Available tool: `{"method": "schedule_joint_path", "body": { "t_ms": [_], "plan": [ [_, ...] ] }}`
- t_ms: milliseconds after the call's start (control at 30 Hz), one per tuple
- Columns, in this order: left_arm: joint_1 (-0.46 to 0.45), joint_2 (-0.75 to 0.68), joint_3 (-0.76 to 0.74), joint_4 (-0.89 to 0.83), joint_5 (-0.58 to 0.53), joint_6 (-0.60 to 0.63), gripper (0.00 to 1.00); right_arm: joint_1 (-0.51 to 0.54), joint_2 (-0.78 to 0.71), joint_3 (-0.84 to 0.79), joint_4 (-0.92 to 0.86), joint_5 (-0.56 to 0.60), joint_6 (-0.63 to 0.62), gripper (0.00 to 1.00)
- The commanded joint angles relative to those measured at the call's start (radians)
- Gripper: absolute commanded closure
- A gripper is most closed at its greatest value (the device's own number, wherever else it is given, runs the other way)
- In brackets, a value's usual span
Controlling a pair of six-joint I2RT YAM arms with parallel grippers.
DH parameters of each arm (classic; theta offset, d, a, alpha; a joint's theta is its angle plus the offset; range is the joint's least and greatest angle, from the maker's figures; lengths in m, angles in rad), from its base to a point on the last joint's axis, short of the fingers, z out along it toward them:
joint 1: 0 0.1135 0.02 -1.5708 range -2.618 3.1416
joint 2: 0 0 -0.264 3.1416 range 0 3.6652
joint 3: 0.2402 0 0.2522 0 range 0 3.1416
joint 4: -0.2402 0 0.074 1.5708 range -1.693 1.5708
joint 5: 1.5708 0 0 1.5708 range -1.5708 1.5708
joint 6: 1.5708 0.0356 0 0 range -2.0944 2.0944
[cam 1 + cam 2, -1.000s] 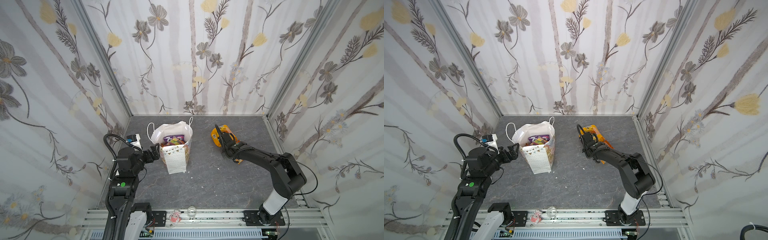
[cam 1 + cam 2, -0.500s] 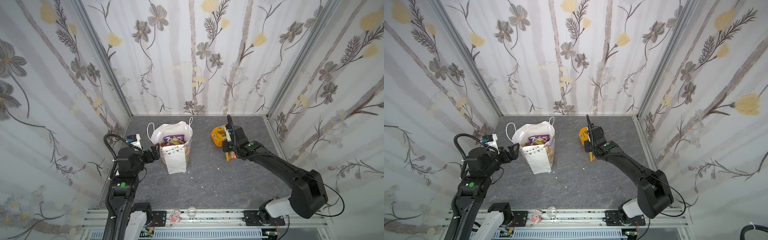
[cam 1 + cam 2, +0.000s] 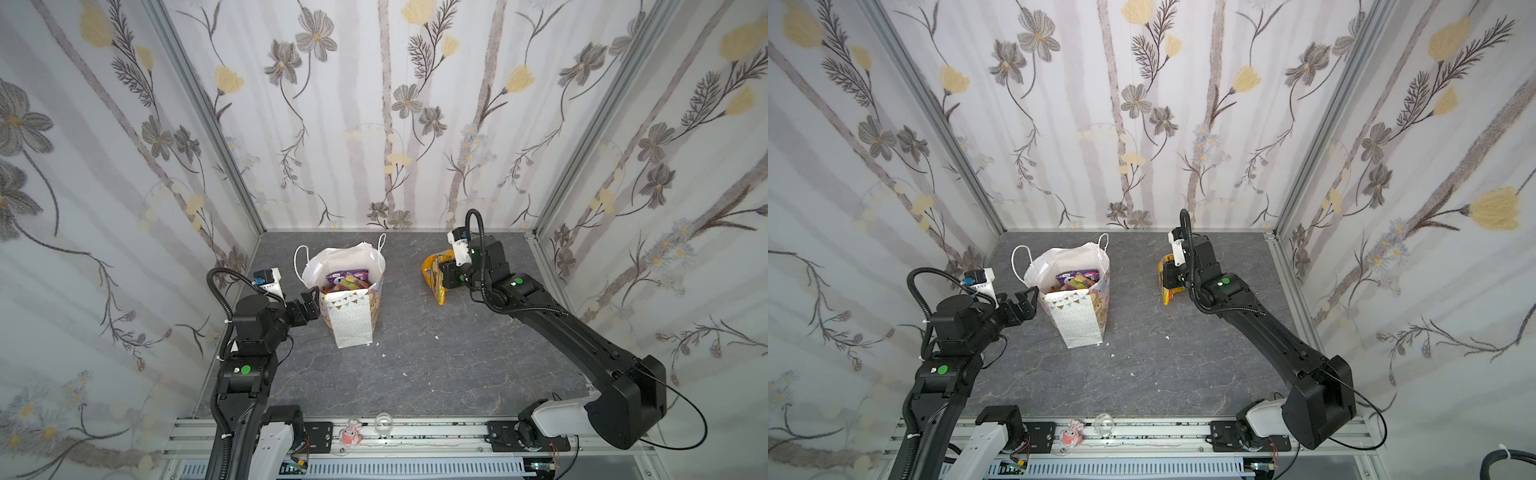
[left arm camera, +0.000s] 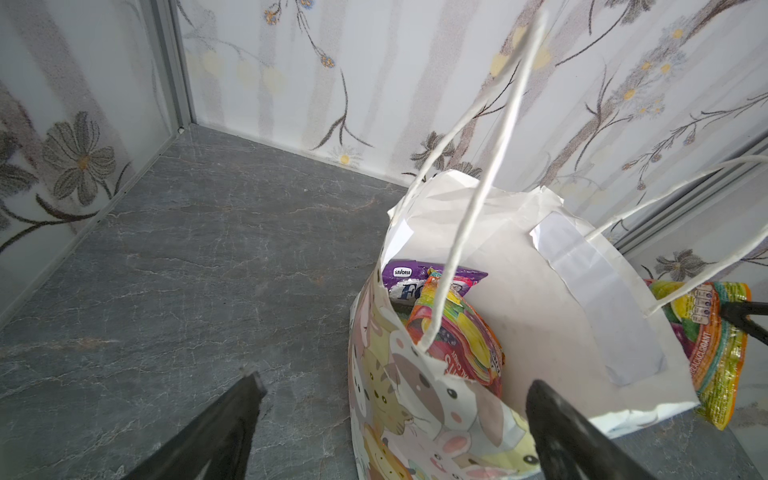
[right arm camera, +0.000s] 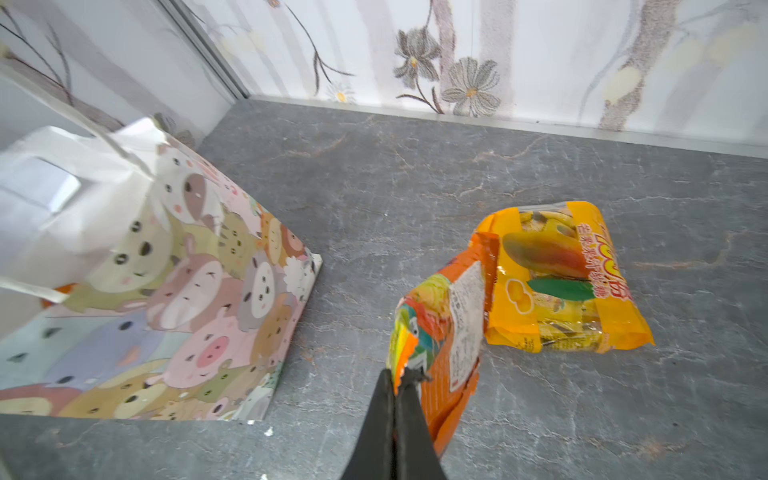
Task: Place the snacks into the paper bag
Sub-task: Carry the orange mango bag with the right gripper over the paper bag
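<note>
The paper bag (image 3: pixel 353 324) (image 3: pixel 1079 328) stands upright left of centre, white with a cartoon-animal side (image 4: pixel 395 399) (image 5: pixel 187 270). Snacks fill it: a purple packet (image 4: pixel 403 278) and a red-orange one (image 4: pixel 457 336) show at the top. My left gripper (image 3: pixel 311 303) (image 4: pixel 390 399) is open, both fingers outside the bag's wall. My right gripper (image 3: pixel 444 279) (image 5: pixel 399 379) is shut on the edge of an orange snack packet (image 5: pixel 449 328) (image 3: pixel 438 293), which hangs above the table. A puffy yellow-orange packet (image 5: pixel 561 282) (image 3: pixel 1163 266) lies on the table just beyond.
Patterned walls close in the grey table (image 3: pixel 415 374) on three sides. White crumbs (image 3: pixel 436 337) lie near the bag's base. A pink figure (image 3: pixel 350 437) and a clear dome (image 3: pixel 384 424) sit on the front rail.
The right gripper has risen from the yellow packet with the orange packet hanging from it, and the arm has stretched out. The left arm and the bag have not moved.
</note>
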Motion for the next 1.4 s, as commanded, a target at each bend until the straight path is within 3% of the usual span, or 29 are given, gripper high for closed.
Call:
{"method": "schedule_joint_path", "body": {
  "t_ms": [0, 167, 800, 1367],
  "plan": [
    [0.000, -0.001, -0.002, 0.032, 0.006, 0.000, 0.00, 0.002, -0.009, 0.047, 0.062, -0.087, 0.015, 1.00],
    [0.000, 0.000, -0.002, 0.032, 0.005, 0.000, 0.00, 0.019, -0.009, 0.132, 0.033, -0.128, 0.021, 1.00],
    [0.000, -0.026, -0.001, 0.032, -0.024, -0.004, 0.00, 0.166, 0.005, 0.415, -0.116, -0.083, -0.022, 1.00],
    [0.000, -0.018, -0.002, 0.030, -0.023, -0.001, 0.00, 0.282, 0.140, 0.790, -0.300, -0.032, -0.068, 1.00]
  ]
}}
